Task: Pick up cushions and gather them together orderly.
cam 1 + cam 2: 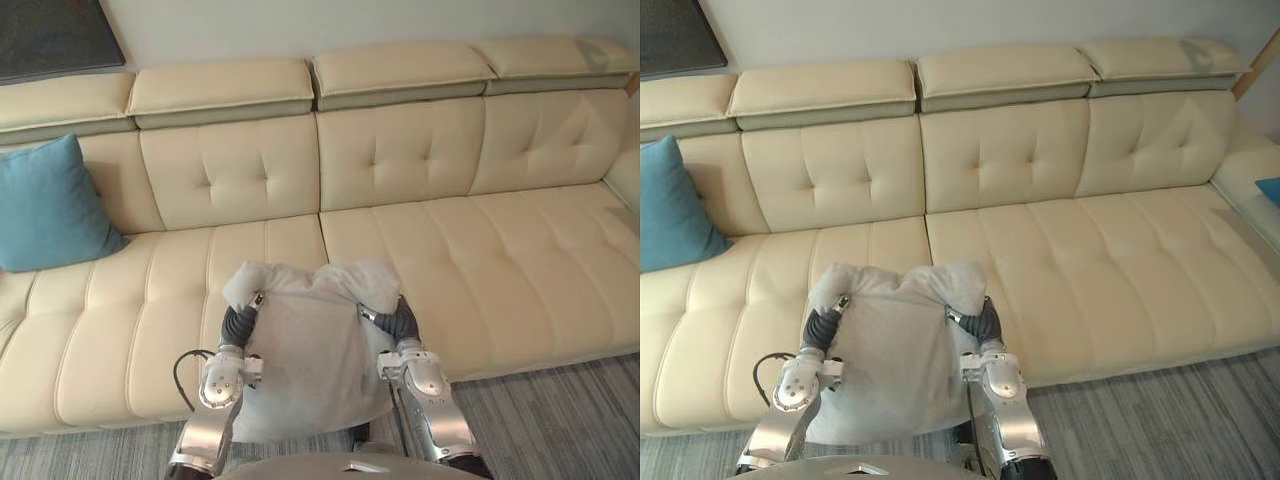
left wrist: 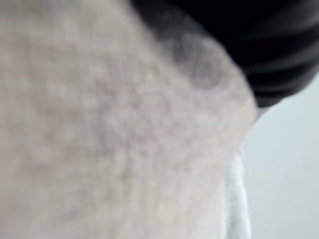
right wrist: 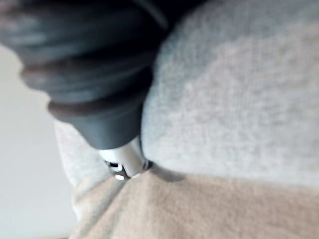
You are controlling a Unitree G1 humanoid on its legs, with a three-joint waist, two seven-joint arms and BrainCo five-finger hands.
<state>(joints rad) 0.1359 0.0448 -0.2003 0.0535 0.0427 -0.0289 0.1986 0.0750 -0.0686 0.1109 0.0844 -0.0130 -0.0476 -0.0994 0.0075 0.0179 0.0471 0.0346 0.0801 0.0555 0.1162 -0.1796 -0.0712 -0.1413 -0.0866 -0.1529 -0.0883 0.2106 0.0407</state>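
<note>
A pale grey fluffy cushion point(image 1: 310, 350) hangs upright between my two hands, over the front edge of a cream sofa point(image 1: 480, 250). My left hand point(image 1: 238, 325) presses against its left side and my right hand point(image 1: 402, 322) against its right side, both near the top corners. In the wrist views the same grey cushion point(image 2: 99, 124) lies tight against each hand's dark cover point(image 3: 89, 64). A blue cushion point(image 1: 50, 205) leans upright against the sofa back at the far left, well apart from both hands.
The sofa's long seat spreads from the middle to the right. A small patch of something blue point(image 1: 1270, 188) shows at the sofa's far right end. Grey striped carpet point(image 1: 560, 410) lies in front of the sofa. A dark panel point(image 1: 50, 35) hangs on the wall at the upper left.
</note>
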